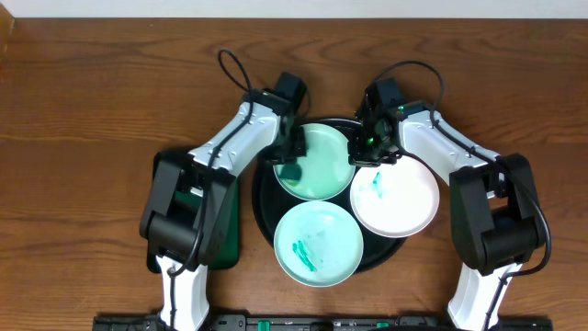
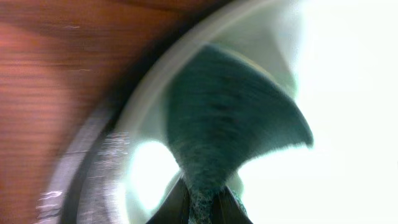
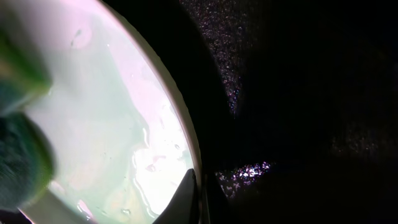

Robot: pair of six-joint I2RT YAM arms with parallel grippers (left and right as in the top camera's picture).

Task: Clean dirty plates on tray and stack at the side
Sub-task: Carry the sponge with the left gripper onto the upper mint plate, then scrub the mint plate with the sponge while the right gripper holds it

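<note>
The black tray [image 1: 264, 198] holds three plates. A mint-green plate [image 1: 326, 165] lies at the back. A second mint-green plate [image 1: 322, 241] with teal smears lies at the front. A white plate [image 1: 400, 200] with a teal smear lies at the right. My left gripper [image 1: 292, 158] is shut on a dark green cloth [image 2: 224, 118] and presses it onto the back plate [image 2: 348, 93]. My right gripper [image 1: 369, 147] is shut on that plate's right rim; the right wrist view shows the jaws [image 3: 200, 199] pinching the plate's edge [image 3: 106, 112] over the tray [image 3: 298, 93].
A dark green rectangular tray [image 1: 228, 234] lies left of the black tray, partly under my left arm. Brown wooden table [image 1: 92, 92] surrounds everything. The cloth also shows at the left edge of the right wrist view [image 3: 22, 155].
</note>
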